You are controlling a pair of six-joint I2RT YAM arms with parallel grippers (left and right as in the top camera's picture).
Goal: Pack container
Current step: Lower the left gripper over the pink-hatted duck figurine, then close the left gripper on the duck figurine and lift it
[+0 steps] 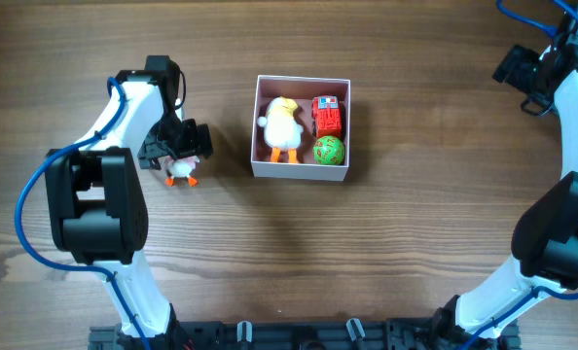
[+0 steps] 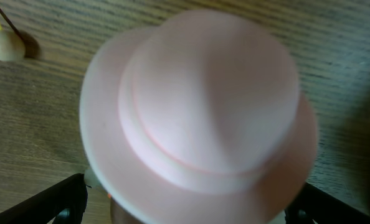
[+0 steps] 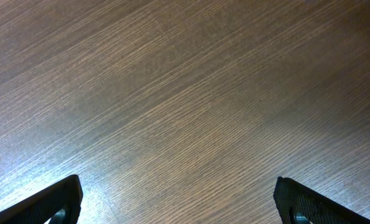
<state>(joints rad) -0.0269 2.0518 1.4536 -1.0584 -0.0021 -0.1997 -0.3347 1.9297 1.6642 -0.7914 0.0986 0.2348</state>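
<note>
The container [image 1: 302, 171], a white square box with a pink inside, sits mid-table. In it lie a white-and-yellow duck toy [image 1: 283, 124], a red toy truck and a green ball [image 1: 329, 150]. To its left a small white toy with orange feet [image 1: 181, 176] stands on the table. My left gripper [image 1: 179, 156] hangs right over it. In the left wrist view the toy's pink hat [image 2: 197, 99] fills the frame, and the left gripper [image 2: 188, 208] is open, one finger on each side of the brim. My right gripper [image 1: 516, 70] is at the far right, open [image 3: 185, 202] over bare wood.
A small beige bead on a yellow stalk [image 2: 4, 45] lies on the wood close to the hatted toy. Both arm bases [image 1: 270, 335] stand along the table's front edge.
</note>
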